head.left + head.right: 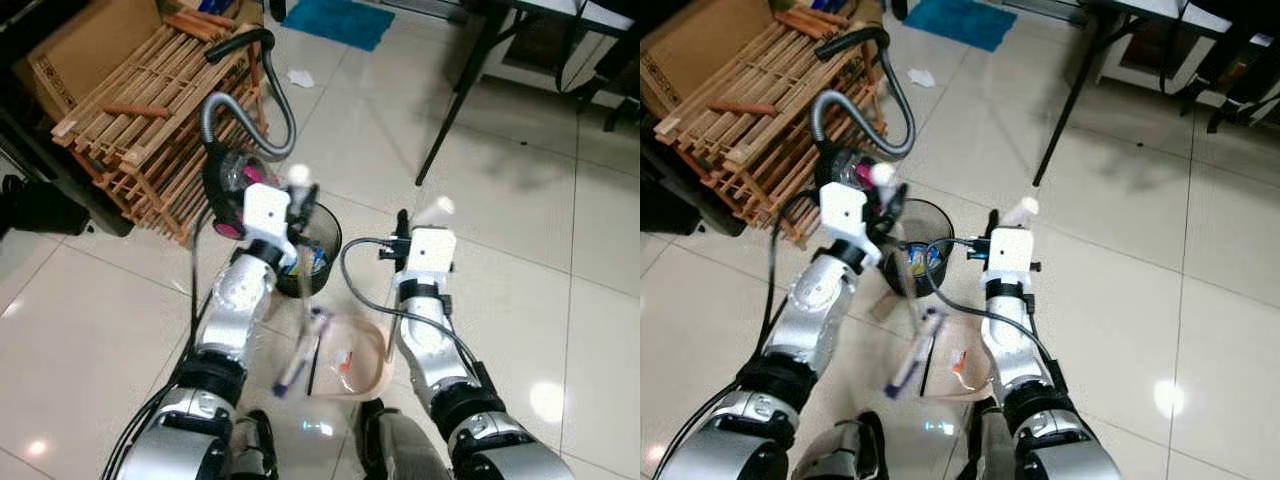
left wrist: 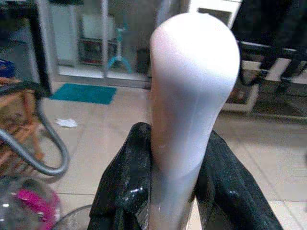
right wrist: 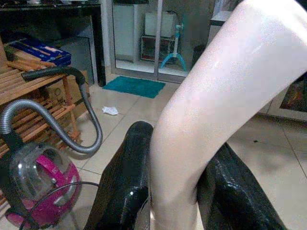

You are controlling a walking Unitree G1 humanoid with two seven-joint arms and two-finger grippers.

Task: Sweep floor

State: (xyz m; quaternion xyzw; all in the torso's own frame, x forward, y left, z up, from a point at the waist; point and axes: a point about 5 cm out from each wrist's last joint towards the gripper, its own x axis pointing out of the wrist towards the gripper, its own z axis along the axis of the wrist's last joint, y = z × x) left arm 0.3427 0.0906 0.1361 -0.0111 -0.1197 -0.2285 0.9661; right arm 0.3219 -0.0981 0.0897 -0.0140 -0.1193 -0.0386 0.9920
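My left gripper [image 1: 299,203] is shut on the white broom handle [image 2: 192,96]. The broom's shaft runs down past the bin to a blurred bluish brush head [image 1: 288,376] by my feet. My right gripper [image 1: 438,224] is shut on the pale, curved dustpan handle [image 3: 225,81]. The beige dustpan [image 1: 376,338] lies low between my arms, with a small white and red scrap [image 1: 345,362] in it. The brush head sits at the pan's left edge.
A black mesh bin [image 1: 327,232] with rubbish inside stands just ahead of the dustpan. Left of it are a pink vacuum cleaner [image 1: 228,182] with a grey hose [image 1: 284,110], a wooden rack [image 1: 130,110] and a cardboard box [image 1: 70,50]. A crumpled paper [image 1: 300,77], teal mat [image 1: 335,20] and black table leg [image 1: 462,95] lie farther off.
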